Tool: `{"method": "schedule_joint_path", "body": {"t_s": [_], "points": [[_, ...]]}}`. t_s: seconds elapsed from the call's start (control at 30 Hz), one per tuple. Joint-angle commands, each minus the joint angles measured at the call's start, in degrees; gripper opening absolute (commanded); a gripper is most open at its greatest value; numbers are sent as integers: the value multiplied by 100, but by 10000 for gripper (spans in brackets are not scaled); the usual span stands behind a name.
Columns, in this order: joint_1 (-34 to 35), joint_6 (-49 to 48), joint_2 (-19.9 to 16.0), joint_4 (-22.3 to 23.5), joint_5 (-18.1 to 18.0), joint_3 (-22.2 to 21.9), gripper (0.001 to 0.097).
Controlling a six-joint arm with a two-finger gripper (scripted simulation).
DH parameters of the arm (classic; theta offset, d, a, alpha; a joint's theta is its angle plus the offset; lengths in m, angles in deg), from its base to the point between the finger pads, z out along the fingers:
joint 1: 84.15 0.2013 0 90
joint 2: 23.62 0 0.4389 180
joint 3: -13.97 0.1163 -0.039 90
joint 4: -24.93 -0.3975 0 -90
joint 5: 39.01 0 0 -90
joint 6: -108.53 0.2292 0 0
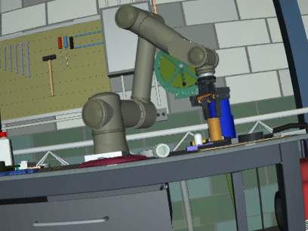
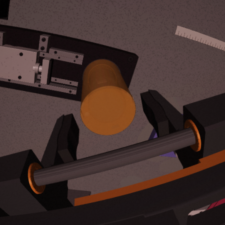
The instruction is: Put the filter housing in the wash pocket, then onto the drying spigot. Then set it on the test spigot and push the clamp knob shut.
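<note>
The blue cylinder [image 1: 225, 117] stands partly hidden behind my gripper and the filter housing. The orange filter housing [image 1: 214, 129] [image 2: 107, 100] stands upright on the bench's right part, on a dark base plate. My open gripper [image 1: 208, 110] [image 2: 110, 120] hangs right over its top and holds nothing. A small white spigot [image 1: 197, 138] stands just left of the housing. A grey slide mechanism with a small knob [image 2: 37, 68] sits on the dark plate left of the housing in the wrist camera.
The pegboard [image 1: 49, 64] with tools covers the back wall on the left. A white cylinder [image 1: 160, 150] lies on its side near the arm's base. A black round part [image 1: 251, 136] sits right of the blue cylinder. A ruler [image 2: 200, 38] lies on the bench.
</note>
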Motion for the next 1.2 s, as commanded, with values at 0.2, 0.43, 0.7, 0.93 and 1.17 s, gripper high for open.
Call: {"method": "schedule_joint_path", "body": {"t_s": [0.2,0.43,0.7,0.93,1.17], "points": [[0,0,20,0,30,-13,695],[0,0,422,0,717,-310,695],[0,0,490,0,867,-374,615],[0,0,494,0,872,-379,475],[0,0,496,0,874,-380,475]]}}
